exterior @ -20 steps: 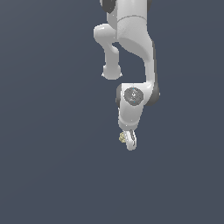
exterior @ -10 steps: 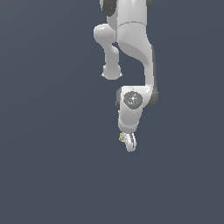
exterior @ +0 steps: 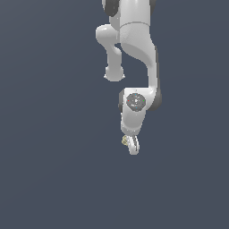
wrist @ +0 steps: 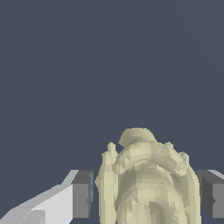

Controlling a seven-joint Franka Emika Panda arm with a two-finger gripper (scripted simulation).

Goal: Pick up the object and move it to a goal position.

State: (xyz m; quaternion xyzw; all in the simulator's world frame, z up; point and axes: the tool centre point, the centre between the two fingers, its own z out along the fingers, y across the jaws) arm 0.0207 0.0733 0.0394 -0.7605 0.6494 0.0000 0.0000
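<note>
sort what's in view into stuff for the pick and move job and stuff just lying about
For the job:
- pale yellow-beige lumpy object, sitting between the finger pads
- gripper

Just lying about:
- no loose items show in either view; only the plain dark grey surface

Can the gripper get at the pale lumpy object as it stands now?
Probably yes. In the wrist view the object sits between the gripper's two dark pads with nothing in the way. Whether the pads already press on it is hard to tell.
</note>
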